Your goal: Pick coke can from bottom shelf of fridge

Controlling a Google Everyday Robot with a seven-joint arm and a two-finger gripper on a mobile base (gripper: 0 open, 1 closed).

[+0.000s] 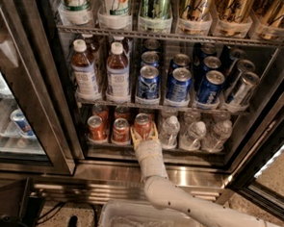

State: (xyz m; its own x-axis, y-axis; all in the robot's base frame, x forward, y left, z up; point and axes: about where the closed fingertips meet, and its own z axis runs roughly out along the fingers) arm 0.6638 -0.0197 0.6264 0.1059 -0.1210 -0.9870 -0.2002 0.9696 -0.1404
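The gripper [143,135] is reaching into the fridge [104,171] at the lower centre of the frame, set around the coke can [142,124] that stands at the front of the bottom shelf [101,142]. This is the rightmost of the three front red cans. The jaws sit on either side of that can, and they already pinch it. The step in hand looks like lifting the can off its tray before any pull. To do it well, the squeeze should stay on the can's middle, square to its sides, so it does not twist or slip out upward. There is little room. Another red can [120,130] stands just beside it toward the left of the frame, and a water bottle [170,129] stands just beside it toward the right, so any sideways drift could knock either one. With the can pinched, a slight lift should free it from the lane tray. A straight draw toward the bottom of the frame, along the line of the arm [184,205], should then bring it out under the rack of blue cans [148,82] above.
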